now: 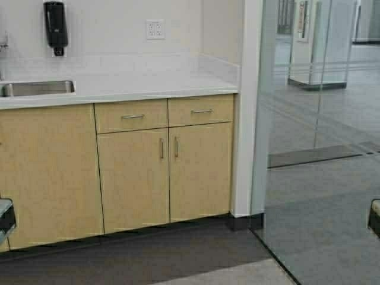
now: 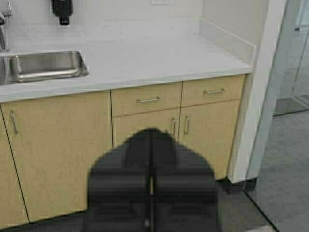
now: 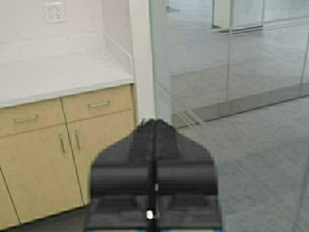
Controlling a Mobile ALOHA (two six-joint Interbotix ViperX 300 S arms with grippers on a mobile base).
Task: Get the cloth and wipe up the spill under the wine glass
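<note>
The cloth and the wine glass are out of view, and no spill shows. My left gripper [image 2: 151,131] is shut and empty, held low in front of the yellow cabinets; only a bit of it shows at the left edge of the high view [image 1: 6,219]. My right gripper [image 3: 154,122] is shut and empty, pointing at the cabinet's end by the glass wall; a bit of it shows at the right edge of the high view [image 1: 374,217].
A white counter [image 1: 148,86] with a steel sink [image 1: 37,88] runs over yellow cabinets [image 1: 133,178]. A black dispenser [image 1: 55,25] hangs on the wall. A glass wall [image 1: 314,119] stands to the right. Dark floor [image 1: 148,255] lies before the cabinets.
</note>
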